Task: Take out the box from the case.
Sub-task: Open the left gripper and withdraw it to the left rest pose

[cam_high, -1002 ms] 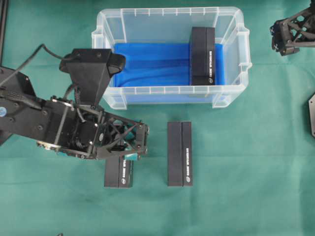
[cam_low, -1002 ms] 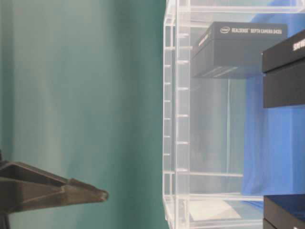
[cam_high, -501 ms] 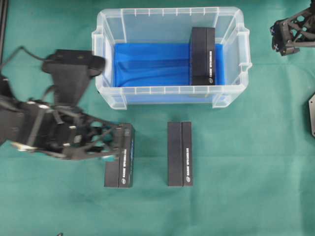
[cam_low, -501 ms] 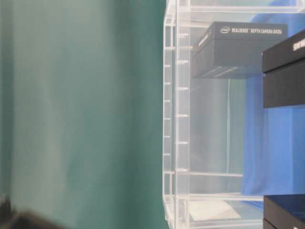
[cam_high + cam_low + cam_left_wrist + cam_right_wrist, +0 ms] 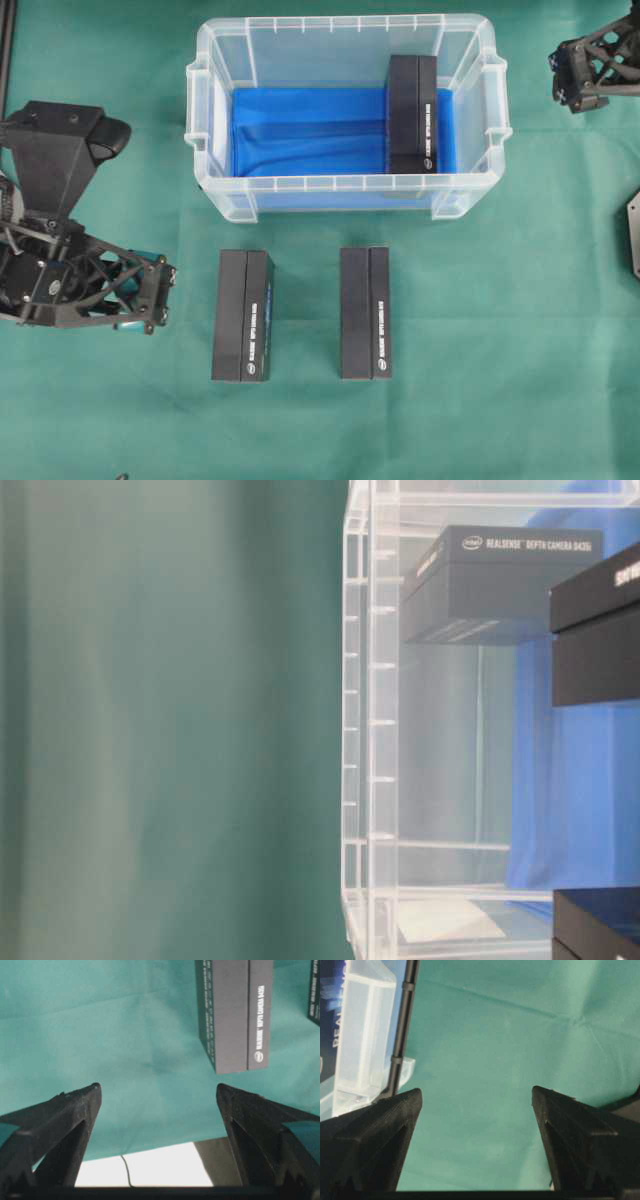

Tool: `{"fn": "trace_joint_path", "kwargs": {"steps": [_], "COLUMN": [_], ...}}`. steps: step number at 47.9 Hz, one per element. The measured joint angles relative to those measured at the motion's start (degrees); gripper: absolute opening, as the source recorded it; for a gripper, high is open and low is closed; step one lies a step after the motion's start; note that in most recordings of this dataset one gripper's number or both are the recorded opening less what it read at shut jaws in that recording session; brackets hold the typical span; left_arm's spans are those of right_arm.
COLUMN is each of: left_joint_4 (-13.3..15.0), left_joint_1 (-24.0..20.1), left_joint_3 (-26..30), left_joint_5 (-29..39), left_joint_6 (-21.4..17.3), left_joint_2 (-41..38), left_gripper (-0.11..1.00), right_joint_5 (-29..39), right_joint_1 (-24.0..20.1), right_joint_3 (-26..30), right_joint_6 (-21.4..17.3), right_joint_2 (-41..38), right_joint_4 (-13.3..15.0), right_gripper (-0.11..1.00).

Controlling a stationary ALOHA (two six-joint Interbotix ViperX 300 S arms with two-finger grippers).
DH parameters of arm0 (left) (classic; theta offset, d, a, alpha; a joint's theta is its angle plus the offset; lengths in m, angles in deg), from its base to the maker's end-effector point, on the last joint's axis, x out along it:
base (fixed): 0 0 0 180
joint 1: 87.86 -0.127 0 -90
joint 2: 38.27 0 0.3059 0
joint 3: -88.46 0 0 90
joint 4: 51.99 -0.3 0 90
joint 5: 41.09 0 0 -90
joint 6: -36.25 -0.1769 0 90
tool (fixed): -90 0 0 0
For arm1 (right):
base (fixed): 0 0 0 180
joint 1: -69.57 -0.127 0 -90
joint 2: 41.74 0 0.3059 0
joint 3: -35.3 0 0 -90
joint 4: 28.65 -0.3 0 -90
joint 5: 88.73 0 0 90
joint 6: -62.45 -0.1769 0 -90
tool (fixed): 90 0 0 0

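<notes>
Green cloth: it covers the table [image 5: 480,400], and all the things sit on it
Case: the clear plastic case [image 5: 345,185] sits at the top middle of the overhead view, with a blue cloth [image 5: 310,130] on its bottom
Box in the case: one black box [image 5: 412,113] lies inside at the right end, on the blue cloth, close to the right wall
Boxes outside: two more black boxes lie on the table in front of the case, the left box [image 5: 243,315] and the middle box [image 5: 365,312], side by side with a gap between them
Left claw: the left claw [image 5: 160,295] is wide open and holds nothing; it is off to the left of the left box and does not touch it
Left wrist view: the two fingers [image 5: 60,1115] stand far apart over the green cloth, and a black box [image 5: 235,1012] lies ahead, near the right finger's side
Right claw: the right claw [image 5: 563,80] is at the top right, just outside the case, open and holding nothing
Right wrist view: its fingers [image 5: 570,1130] stand apart over bare green cloth, with a corner of the case [image 5: 362,1040] at the left
</notes>
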Motion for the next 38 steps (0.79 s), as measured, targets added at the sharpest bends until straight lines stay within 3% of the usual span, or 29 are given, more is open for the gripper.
{"fn": "trace_joint_path", "kwargs": {"steps": [12, 23, 28, 38], "left_joint_4": [0.0, 0.0, 0.0, 0.6], "left_joint_1": [-4.9, -14.4, -19.2, -29.8], "left_joint_3": [-3.3, -6.4, -7.2, -7.6], "left_joint_5": [-0.1, 0.0, -0.1, 0.6], "left_joint_6": [-3.8, -9.1, -13.1, -24.5], "left_joint_2": [3.2, 8.3, 9.8, 10.8], "left_gripper": [0.98, 0.98, 0.98, 0.98], "right_joint_5": [0.5, 0.5, 0.5, 0.5], "right_joint_1": [0.0, 0.0, 0.0, 0.0], "right_joint_3": [0.0, 0.0, 0.0, 0.0], "right_joint_6": [-0.2, -0.4, -1.2, -2.0], "right_joint_2": [0.0, 0.1, 0.0, 0.1], "right_joint_4": [0.0, 0.0, 0.0, -0.1], "right_gripper": [0.87, 0.87, 0.87, 0.87]}}
